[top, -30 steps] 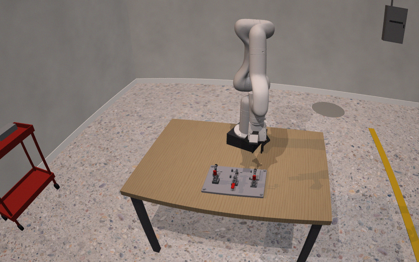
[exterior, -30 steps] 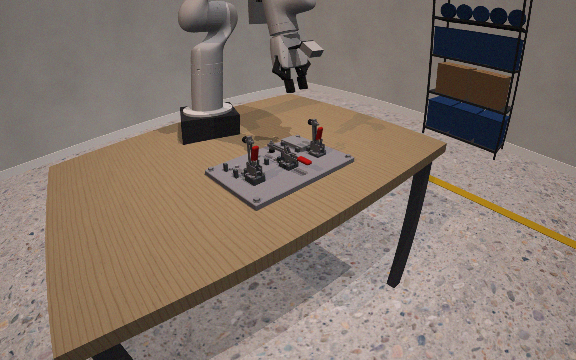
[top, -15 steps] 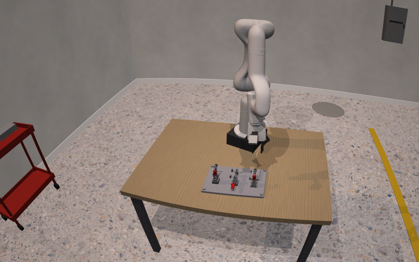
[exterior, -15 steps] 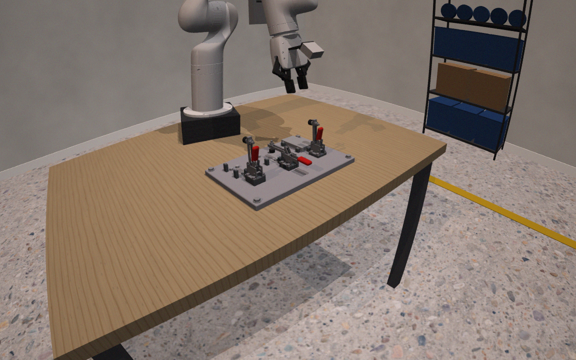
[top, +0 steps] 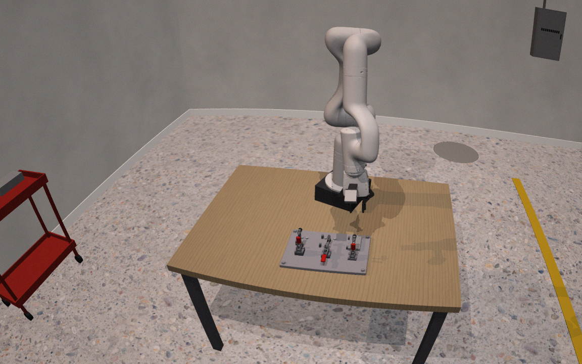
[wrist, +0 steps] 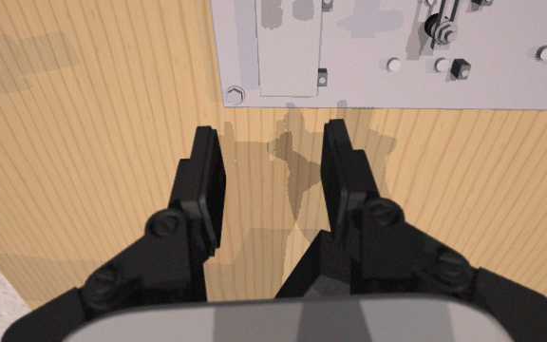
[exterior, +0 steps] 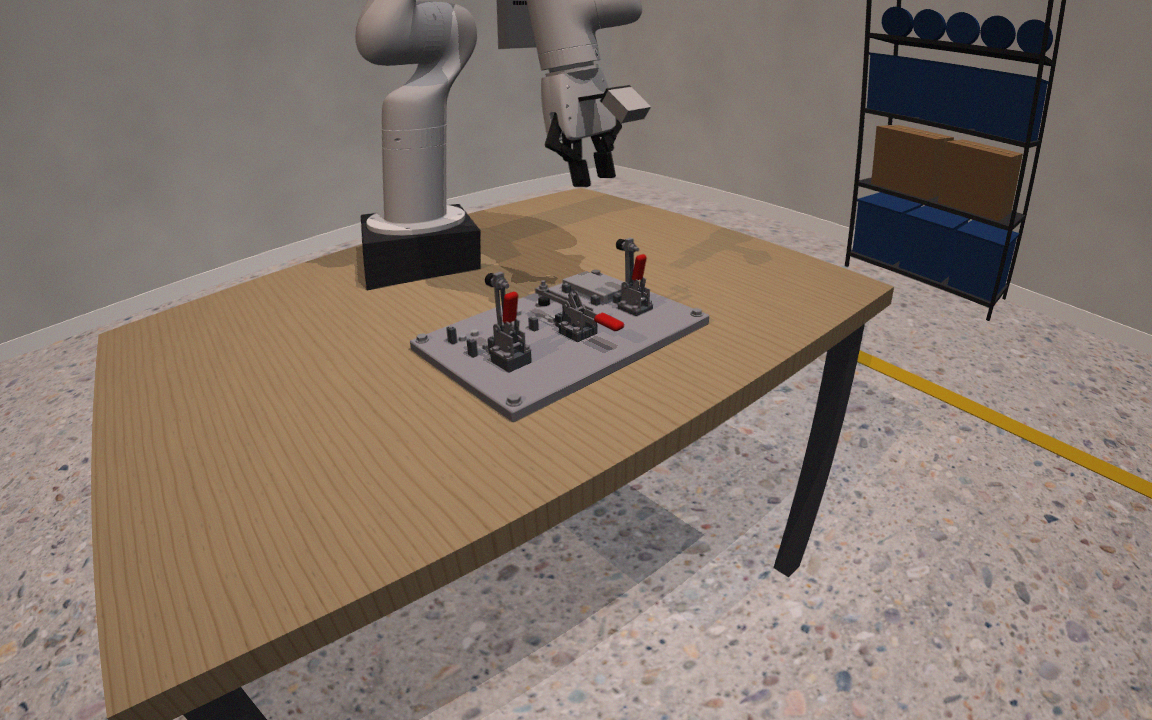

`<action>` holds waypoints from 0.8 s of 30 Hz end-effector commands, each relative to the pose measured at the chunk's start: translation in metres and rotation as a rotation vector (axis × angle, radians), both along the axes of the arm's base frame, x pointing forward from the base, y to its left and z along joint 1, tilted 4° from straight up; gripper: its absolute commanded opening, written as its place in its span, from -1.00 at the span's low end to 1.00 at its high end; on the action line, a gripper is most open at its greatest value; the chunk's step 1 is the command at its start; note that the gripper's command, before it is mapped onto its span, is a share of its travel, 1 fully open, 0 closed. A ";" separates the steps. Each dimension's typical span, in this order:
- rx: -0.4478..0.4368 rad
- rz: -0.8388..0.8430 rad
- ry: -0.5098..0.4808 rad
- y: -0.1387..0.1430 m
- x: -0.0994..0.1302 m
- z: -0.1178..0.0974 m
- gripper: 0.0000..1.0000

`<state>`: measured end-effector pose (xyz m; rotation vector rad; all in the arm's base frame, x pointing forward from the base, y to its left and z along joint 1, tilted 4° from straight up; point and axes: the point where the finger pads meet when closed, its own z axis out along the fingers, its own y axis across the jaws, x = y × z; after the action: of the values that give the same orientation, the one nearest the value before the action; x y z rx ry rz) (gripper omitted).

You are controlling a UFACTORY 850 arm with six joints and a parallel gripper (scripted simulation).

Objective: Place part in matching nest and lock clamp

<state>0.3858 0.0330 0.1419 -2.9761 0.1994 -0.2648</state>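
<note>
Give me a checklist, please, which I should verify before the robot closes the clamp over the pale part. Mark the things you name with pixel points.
1. Gripper (top: 357, 209) (exterior: 593, 177) (wrist: 272, 149) holds nothing: ok.
2. Pale part (top: 358, 243) (exterior: 591, 285) (wrist: 289, 57) lies on the fixture plate (top: 311, 266) (exterior: 553, 380) (wrist: 373, 92), beside its side blocks (wrist: 322, 77): ok.
3. Part exactly against its stop block: cannot tell.
4. Part flat on its rest pads: cannot tell, pads hidden.
5. Clamp (top: 351, 255) (exterior: 634, 298) bar raised, ready for closing: ok.
6. Clamp locked: not ok.
</note>
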 end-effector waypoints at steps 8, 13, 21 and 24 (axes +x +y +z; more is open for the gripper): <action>-0.079 -0.004 0.155 0.000 0.001 0.007 -0.05; -0.079 -0.004 0.155 0.000 0.004 0.007 -0.05; -0.079 -0.004 0.155 -0.003 0.024 0.007 -0.05; -0.079 -0.004 0.155 -0.005 0.037 0.008 -0.05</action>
<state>0.4052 0.0296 0.1486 -3.0470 0.2088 -0.0652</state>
